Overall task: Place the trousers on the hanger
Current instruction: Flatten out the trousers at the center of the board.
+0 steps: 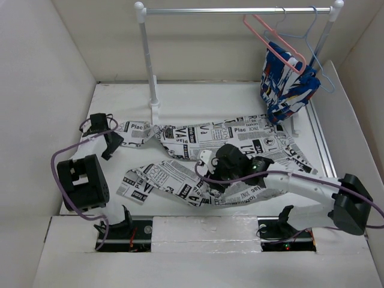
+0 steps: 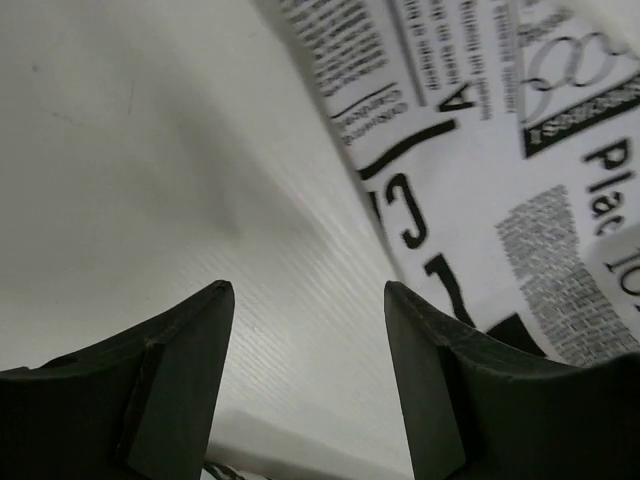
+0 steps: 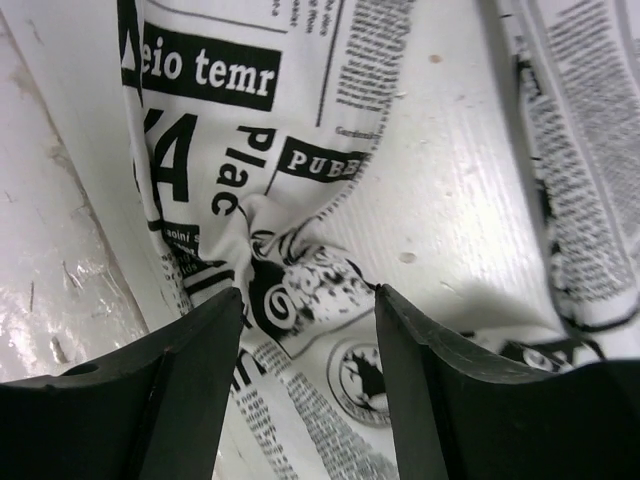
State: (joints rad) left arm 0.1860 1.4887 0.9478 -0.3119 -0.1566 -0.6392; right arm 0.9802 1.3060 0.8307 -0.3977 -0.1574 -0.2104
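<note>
Left side of bench: the white bench (image 1: 198, 99) is walled in by pale panels, and the left gripper (image 1: 113, 143) is seen low over it, at the left end of the trousers (image 1: 198, 141).
Left fingers: in the left wrist view the left gripper (image 2: 308, 300) is shown with its dark fingers (image 2: 180, 380) spread apart. Only bare bench (image 2: 150, 150) is seen in the gap, and the printed edge of the trousers (image 2: 500, 150) lies just beside the right-hand finger.
Trousers: they are spread flat across the middle of the bench, white cloth covered in black newspaper print, with both legs trailing towards the left. They are well apart from the hanger (image 1: 273, 42).
Right fingers: the right gripper (image 1: 205, 163) is held above the middle of the trousers. In the right wrist view the right gripper (image 3: 308, 300) is shown with fingers (image 3: 190, 390) spread on either side of a puckered bunch of the trousers (image 3: 300, 200), not closed on it. A strip of bench (image 3: 440, 170) is seen between the folds.
Rail: a metal rail (image 1: 237, 11) is stood at the back of the bench.
Hanger: the thin pink hanger is hooked on the right part of the rail, tilted and bare.
Far right: a pale blue hanger (image 1: 315, 48) is hung beside it, and a blue, white and red garment (image 1: 287, 84) is draped below the two.
</note>
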